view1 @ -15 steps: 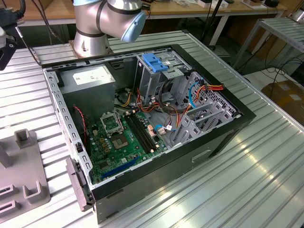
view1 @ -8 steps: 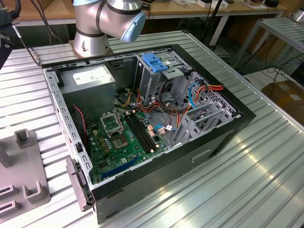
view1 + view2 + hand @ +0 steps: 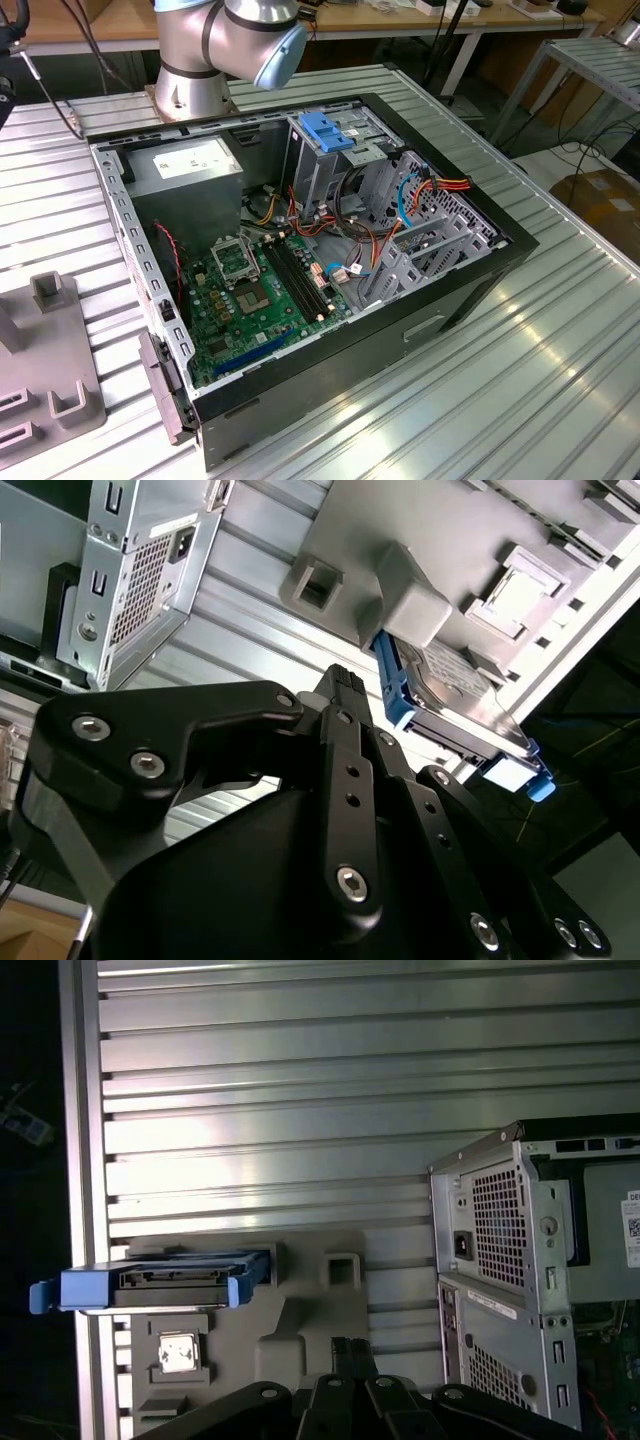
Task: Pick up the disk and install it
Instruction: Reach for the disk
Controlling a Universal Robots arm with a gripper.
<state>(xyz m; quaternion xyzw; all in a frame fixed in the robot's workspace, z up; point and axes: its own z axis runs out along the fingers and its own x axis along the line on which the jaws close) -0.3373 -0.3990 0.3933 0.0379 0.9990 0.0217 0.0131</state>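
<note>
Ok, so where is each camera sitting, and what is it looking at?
Exterior view: off the arm, up high, looking down into the open computer case on the ribbed table; the arm shows at the case's far side.
First wrist view: on the arm, looking past the pincer at the disk held in the grey holder.
Second wrist view: on the arm, looking along the pincer at the disk's flat side.
Shared: both wrist views show pincer, disk, holder and the case's back; the exterior view shows the holder too.

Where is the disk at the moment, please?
In both wrist views the disk rests in the grey holder on the ribbed table, apart from the computer case.
</note>
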